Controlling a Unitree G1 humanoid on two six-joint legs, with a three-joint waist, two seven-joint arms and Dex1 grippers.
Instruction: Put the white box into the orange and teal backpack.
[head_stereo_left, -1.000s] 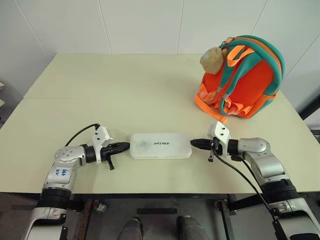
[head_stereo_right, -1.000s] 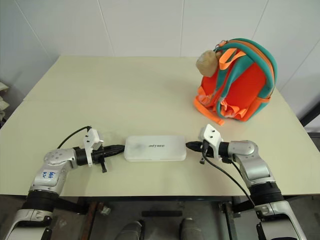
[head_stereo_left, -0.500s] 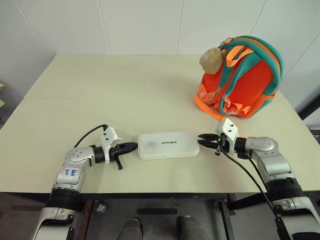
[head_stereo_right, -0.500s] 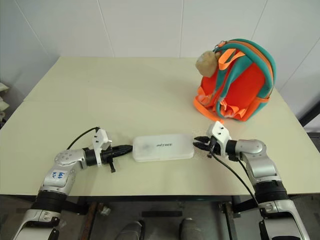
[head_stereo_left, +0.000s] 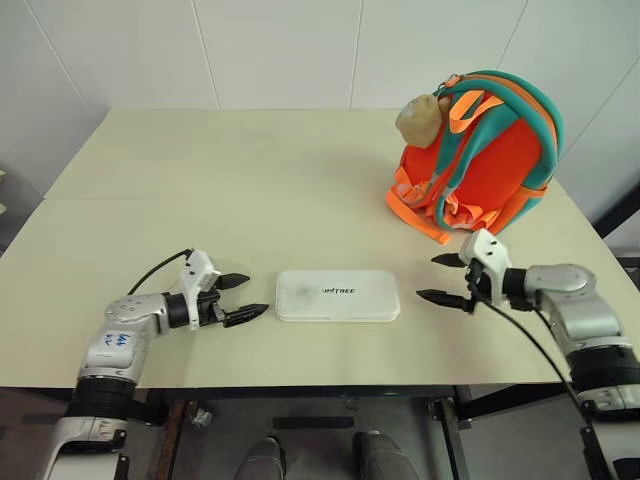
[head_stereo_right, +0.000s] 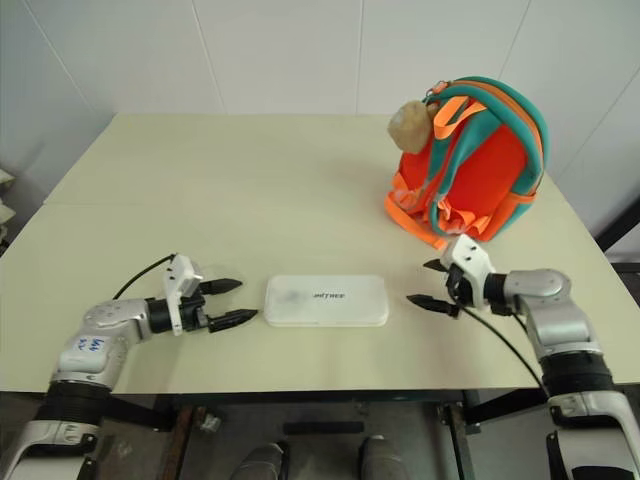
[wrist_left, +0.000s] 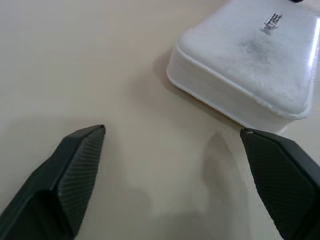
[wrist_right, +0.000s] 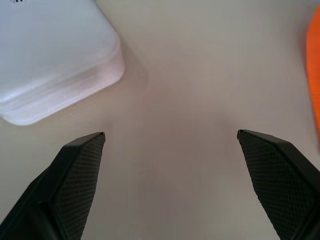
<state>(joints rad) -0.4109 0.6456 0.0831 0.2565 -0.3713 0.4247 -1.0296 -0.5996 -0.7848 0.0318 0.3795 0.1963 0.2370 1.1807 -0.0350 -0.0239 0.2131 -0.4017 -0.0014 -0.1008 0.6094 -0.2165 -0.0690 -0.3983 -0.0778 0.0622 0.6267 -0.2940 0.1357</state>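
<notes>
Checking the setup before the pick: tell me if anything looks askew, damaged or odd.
Nothing stands out. The box lies flat and intact near the table's front edge. The backpack stands upright at the far right. Both hands, left and right, are open and clear of the box ends.

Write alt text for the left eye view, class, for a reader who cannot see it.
A white box lies flat near the front of a beige table, between the open left claw and open right claw, neither touching it. An orange and teal backpack stands at the far right.
</notes>
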